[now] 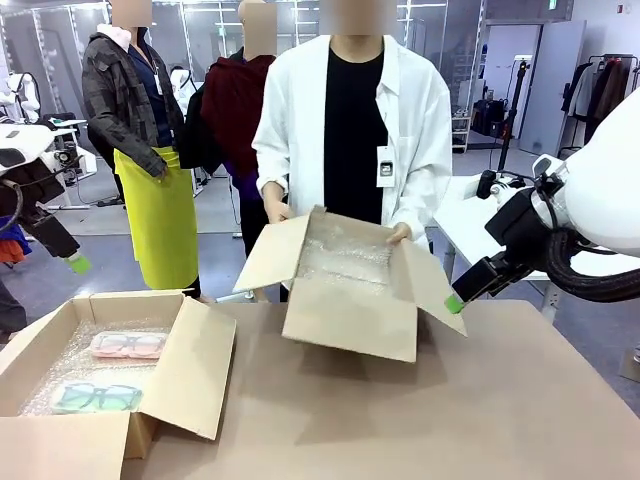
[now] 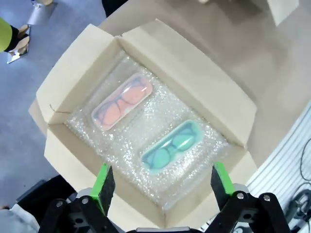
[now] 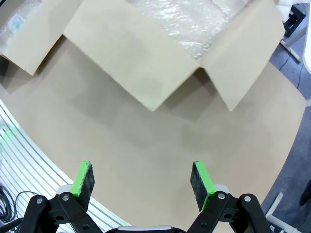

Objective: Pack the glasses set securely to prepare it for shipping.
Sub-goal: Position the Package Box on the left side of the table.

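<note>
Pink case point(image 2: 122, 101), mint case point(image 2: 172, 147)

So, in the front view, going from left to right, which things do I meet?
Left gripper's green tip → open brown cardboard box holding the pale pink translucent glasses case and mint green translucent glasses case → second bubble-wrap-lined cardboard box held by the person's hands → right gripper.

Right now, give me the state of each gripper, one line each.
Left gripper: open, holding nothing, above the box with the pink case and green case.
Right gripper: open, empty, over bare table.
</note>
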`<state>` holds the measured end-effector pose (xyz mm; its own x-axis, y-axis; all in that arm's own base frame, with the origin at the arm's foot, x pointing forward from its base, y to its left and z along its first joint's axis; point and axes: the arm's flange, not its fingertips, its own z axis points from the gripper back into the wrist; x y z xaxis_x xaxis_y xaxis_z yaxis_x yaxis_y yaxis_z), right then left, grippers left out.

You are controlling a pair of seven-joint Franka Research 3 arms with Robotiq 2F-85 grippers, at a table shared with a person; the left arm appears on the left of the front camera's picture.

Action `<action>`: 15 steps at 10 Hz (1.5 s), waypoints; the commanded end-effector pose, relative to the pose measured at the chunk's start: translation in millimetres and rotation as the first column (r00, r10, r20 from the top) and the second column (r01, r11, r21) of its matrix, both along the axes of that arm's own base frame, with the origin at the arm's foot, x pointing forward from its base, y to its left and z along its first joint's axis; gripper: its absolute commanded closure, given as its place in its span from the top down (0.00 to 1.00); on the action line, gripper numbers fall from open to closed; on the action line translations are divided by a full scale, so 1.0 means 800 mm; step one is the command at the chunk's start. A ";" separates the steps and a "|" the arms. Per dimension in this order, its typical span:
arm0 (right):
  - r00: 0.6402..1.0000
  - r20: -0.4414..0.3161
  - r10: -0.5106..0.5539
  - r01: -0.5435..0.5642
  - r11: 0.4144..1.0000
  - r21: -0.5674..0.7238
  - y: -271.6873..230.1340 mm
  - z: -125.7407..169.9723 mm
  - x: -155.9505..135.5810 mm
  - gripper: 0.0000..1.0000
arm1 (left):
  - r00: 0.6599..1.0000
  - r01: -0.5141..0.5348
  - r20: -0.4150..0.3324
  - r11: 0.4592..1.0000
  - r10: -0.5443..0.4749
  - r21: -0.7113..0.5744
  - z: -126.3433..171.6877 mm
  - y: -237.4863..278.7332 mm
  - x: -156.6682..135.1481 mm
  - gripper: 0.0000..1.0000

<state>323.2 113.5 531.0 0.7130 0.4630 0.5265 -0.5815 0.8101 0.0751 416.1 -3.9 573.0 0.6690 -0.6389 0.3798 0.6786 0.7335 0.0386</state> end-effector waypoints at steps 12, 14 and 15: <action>1.000 0.009 0.013 -0.013 1.000 0.002 -0.001 -0.001 0.000 1.00 | 1.000 -0.022 -0.008 1.000 0.022 0.018 -0.001 0.003 0.012 1.00; 1.000 0.009 0.013 -0.013 1.000 0.002 -0.001 -0.001 0.000 1.00 | 1.000 -0.022 -0.008 1.000 0.022 0.018 -0.001 0.003 0.012 1.00; 1.000 0.009 0.013 -0.013 1.000 0.002 -0.001 -0.001 0.000 1.00 | 1.000 -0.022 -0.008 1.000 0.022 0.018 -0.001 0.003 0.012 1.00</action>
<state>323.6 113.3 530.5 0.7141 0.4624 0.5255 -0.5809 0.8104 0.0762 425.1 -1.8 569.0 0.6764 -0.6365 0.3707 0.6761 0.7362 0.0304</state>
